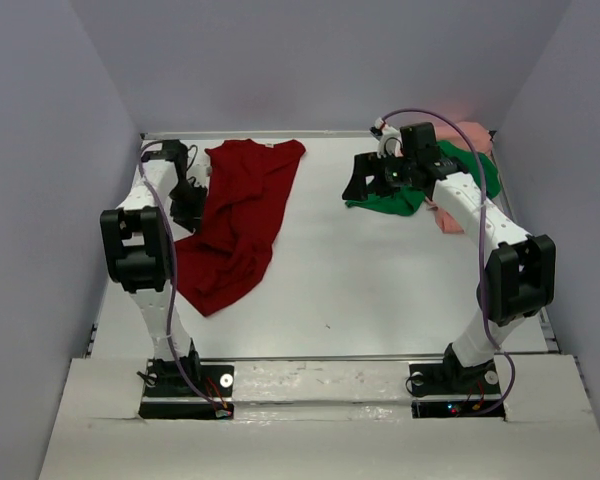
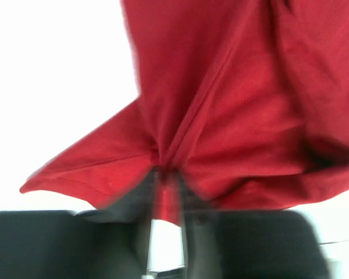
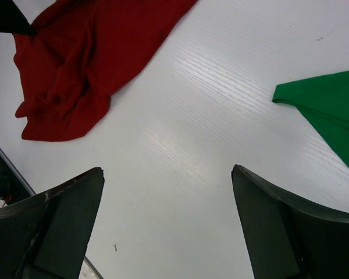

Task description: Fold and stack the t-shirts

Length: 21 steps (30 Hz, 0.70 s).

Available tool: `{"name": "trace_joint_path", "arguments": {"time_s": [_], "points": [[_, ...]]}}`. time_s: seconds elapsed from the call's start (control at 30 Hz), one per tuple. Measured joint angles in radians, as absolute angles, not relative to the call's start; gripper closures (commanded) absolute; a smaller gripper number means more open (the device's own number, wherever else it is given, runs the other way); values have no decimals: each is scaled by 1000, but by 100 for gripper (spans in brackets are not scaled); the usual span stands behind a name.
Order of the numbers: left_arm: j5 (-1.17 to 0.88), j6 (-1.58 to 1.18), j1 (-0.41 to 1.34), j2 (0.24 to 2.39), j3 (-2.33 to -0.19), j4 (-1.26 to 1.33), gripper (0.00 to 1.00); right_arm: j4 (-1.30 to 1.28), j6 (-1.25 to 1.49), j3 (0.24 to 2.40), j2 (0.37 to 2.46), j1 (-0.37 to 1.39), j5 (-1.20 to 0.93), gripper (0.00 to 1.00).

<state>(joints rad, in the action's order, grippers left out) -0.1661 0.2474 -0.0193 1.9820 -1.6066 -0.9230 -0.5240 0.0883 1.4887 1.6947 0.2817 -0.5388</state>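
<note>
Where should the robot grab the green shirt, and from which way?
Probably by the pointed corner of the green shirt: it seems to lie flat and sticks out onto bare table toward the red shirt. Come from that open side, since the pink shirt crowds the other side.

The right claw (image 3: 167,170) hangs over the white surface (image 3: 209,116), its two dark fingers (image 3: 64,215) spread wide with only bare surface between them; a dark red t-shirt (image 3: 75,64) lies crumpled at upper left; a corner of a green t-shirt (image 3: 331,104) reaches in from the right edge, well apart from the red one.
</note>
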Motion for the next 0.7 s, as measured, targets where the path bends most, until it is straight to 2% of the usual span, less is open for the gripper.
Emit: {"name": "trace_joint_path", "arguments": {"time_s": [0.03, 0.07, 0.1, 0.3, 0.5, 0.57, 0.6, 0.63, 0.7], "points": [[-155, 257, -37, 1974, -1607, -921, 29, -524, 91, 1489, 1695, 282, -555, 1], [-143, 264, -61, 1961, -1607, -921, 19, -524, 92, 1488, 1695, 282, -563, 0], [-137, 266, -75, 1952, -1607, -920, 3, -524, 94, 1488, 1696, 282, -576, 0], [-144, 292, -123, 1925, -1607, -915, 1, -514, 110, 1487, 1767, 282, -727, 0], [-299, 333, -126, 1909, -1608, -931, 1, -520, 112, 1488, 1929, 321, -870, 5], [-347, 340, -126, 1893, -1608, -929, 1, -524, 105, 1490, 1955, 366, -885, 29], [-371, 342, -125, 1878, -1607, -921, 1, -525, 99, 1497, 1966, 401, -889, 91], [-384, 342, -124, 1866, -1604, -910, 1, -531, 96, 1511, 1974, 423, -891, 100], [-410, 339, -125, 1825, -1588, -879, 1, -529, 93, 1571, 2007, 485, -895, 100]]}}
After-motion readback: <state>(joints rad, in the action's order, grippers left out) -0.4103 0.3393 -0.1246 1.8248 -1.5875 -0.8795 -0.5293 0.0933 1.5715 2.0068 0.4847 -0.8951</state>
